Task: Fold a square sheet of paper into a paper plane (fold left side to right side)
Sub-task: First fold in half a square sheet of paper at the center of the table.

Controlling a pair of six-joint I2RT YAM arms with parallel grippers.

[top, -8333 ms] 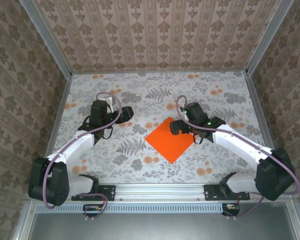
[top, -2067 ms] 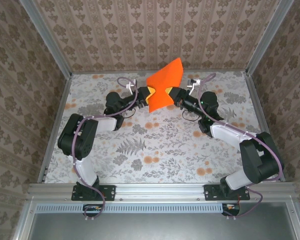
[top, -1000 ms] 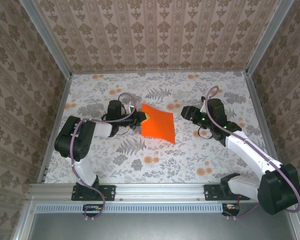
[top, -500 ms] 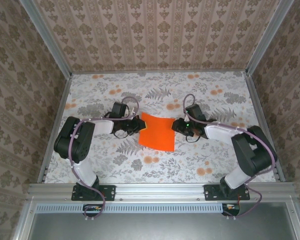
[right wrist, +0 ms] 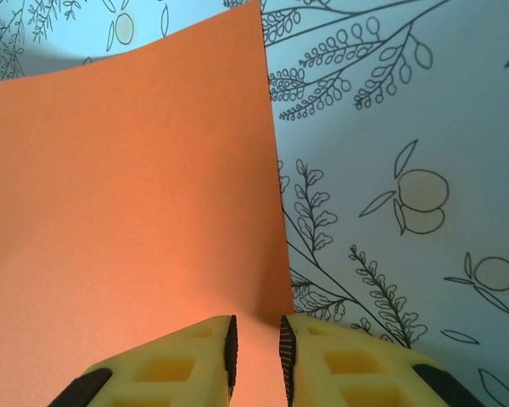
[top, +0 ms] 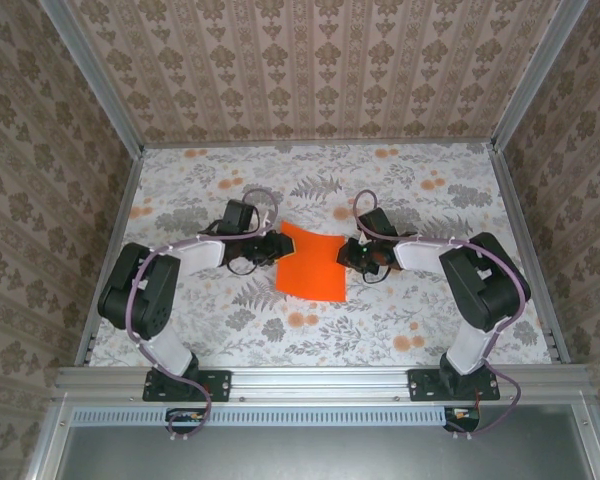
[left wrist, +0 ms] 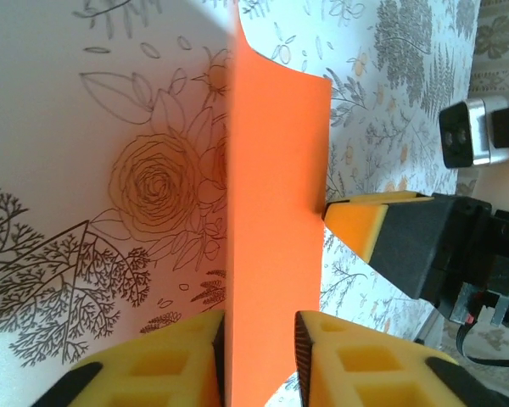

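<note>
Square sheet of paper (top: 310, 266) sits mid-worktop (top: 430, 315). It looks unfolded, with the left side bowing up. 2 pincers bracket it, likely to pin both edges for the fold. Left pincer (left wrist: 260, 332): jaws slightly apart, sheet's left edge running between them, not pinched. Right pincer (right wrist: 254, 337): nearly closed over the right edge; clamped or not, can't tell.
</note>
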